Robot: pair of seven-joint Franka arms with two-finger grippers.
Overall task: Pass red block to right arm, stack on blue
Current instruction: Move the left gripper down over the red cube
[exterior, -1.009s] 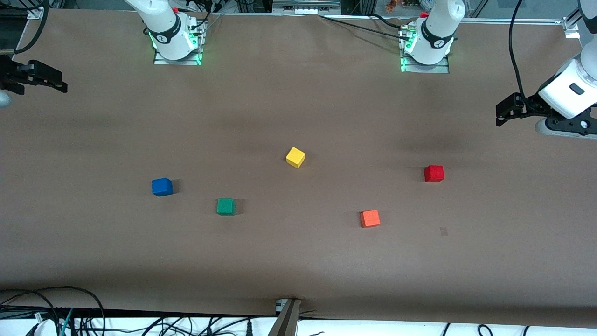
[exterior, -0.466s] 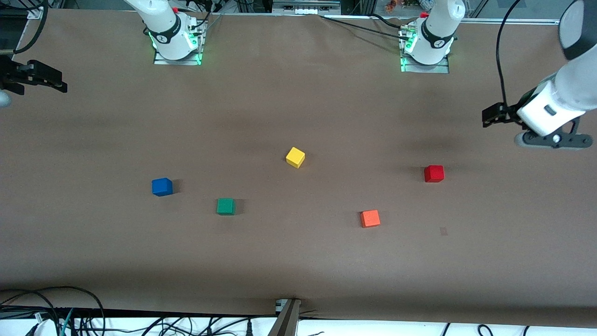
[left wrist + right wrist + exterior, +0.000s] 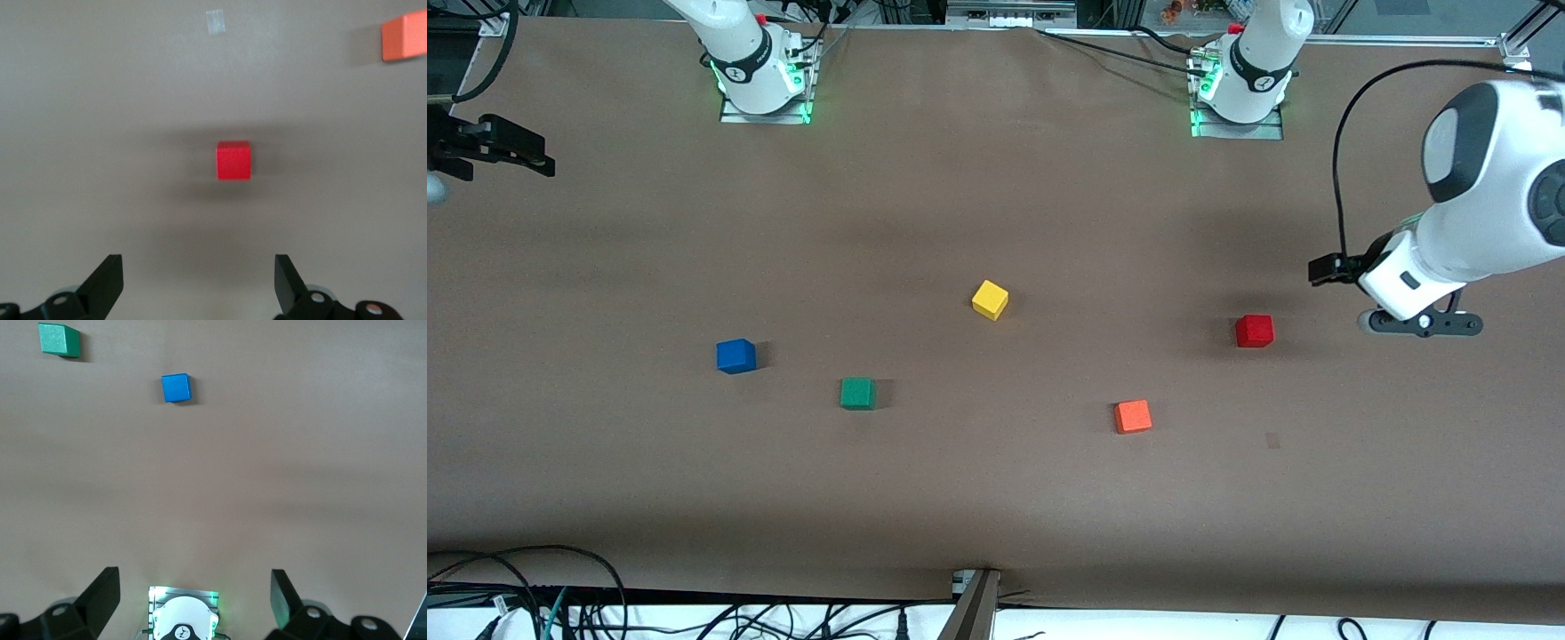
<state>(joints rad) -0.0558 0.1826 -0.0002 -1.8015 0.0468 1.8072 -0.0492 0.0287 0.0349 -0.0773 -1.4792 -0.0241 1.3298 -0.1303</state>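
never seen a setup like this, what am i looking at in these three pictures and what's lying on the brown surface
These are two white robot arms bolted to one long edge of a brown table. One picture looks down from a high camera facing them; the other two come from cameras on each arm's wrist, looking past its black fingers.

Five small cubes lie apart on the table: a red block, an orange cube, a yellow cube, a green cube and a blue cube.

The left gripper is open, in the air near the red block. The right gripper, also open, waits at its end of the table. Nothing is held.
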